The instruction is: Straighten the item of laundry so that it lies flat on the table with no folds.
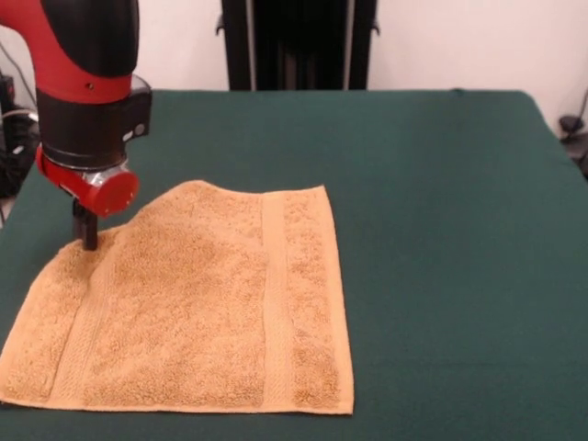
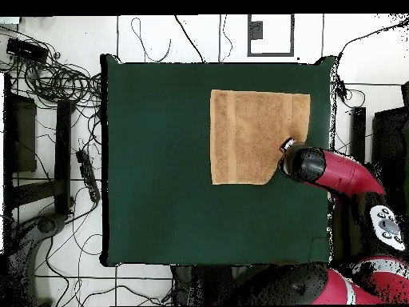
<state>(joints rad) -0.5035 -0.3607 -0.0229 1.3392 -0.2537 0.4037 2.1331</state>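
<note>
The orange-tan towel lies on the dark green table, near its front left in the front view. It is mostly flat, with woven bands running along two sides. Its far-left corner is drawn inward, so that edge runs slanted. My gripper points down onto that corner and touches the cloth. In the overhead view the towel sits toward the table's right side, and the gripper is at its lower right corner. The arm hides that corner there.
A dark stand stands behind the table's far edge. Cables and equipment lie on the floor left of the table in the overhead view. The towel's near edge lies close to the table's front edge.
</note>
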